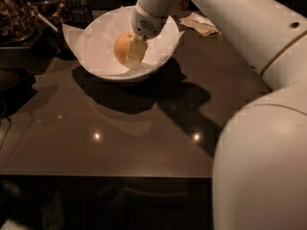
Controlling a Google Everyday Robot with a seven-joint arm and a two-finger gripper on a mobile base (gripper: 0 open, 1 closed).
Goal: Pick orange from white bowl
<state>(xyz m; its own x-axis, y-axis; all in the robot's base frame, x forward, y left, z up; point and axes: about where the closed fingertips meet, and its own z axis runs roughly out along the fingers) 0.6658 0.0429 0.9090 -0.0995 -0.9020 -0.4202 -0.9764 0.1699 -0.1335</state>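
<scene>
The orange (121,46) is a round pale-orange fruit inside the white bowl (96,68), which is lined with crumpled white paper and stands at the back of the dark table. My gripper (128,55) reaches down into the bowl from the upper right. One tan finger (135,51) lies against the orange's right side. The other finger is hidden behind the fruit. The gripper is shut on the orange and holds it just above the paper lining.
A tan folded napkin (201,24) lies on the table behind and right of the bowl. Dark containers (19,13) stand at the back left. My white arm and body (259,143) fill the right side. The glossy table (120,138) extends toward the front.
</scene>
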